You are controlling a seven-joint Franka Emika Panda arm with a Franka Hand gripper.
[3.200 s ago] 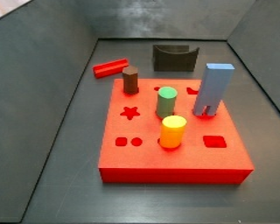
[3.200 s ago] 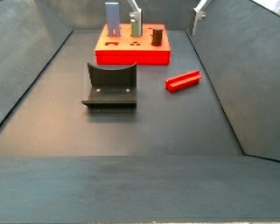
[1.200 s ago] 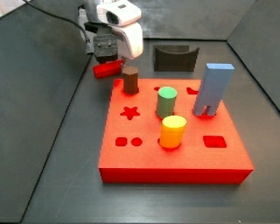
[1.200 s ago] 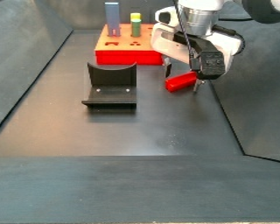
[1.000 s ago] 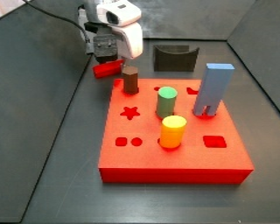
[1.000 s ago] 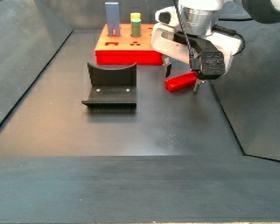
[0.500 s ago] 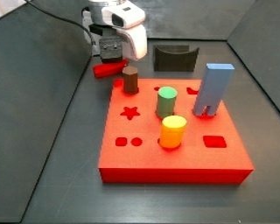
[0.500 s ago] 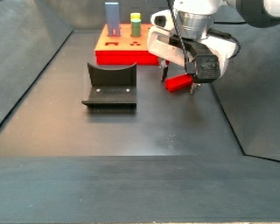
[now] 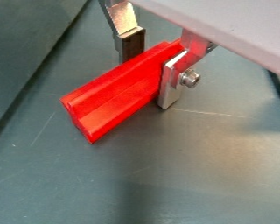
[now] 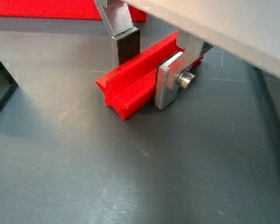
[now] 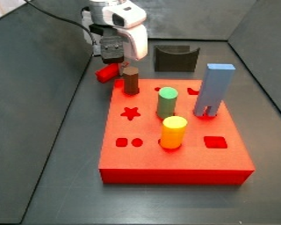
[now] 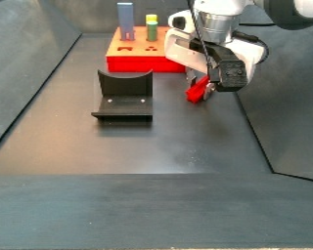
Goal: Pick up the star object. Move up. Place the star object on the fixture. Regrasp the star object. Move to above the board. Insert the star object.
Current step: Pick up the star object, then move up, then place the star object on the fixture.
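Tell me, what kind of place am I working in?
Probably a lab test cell: dark walled floor, red peg board, notched fixture. The claw grips the star object beside the board.

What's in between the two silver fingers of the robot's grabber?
The star object. In both wrist views the gripper has one finger on each side of this red peg; one side view shows it there too.

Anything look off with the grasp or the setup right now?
Nothing stands out. The gripper squarely clamps the star object beside the board; the fixture is upright and the board's pegs stand straight.
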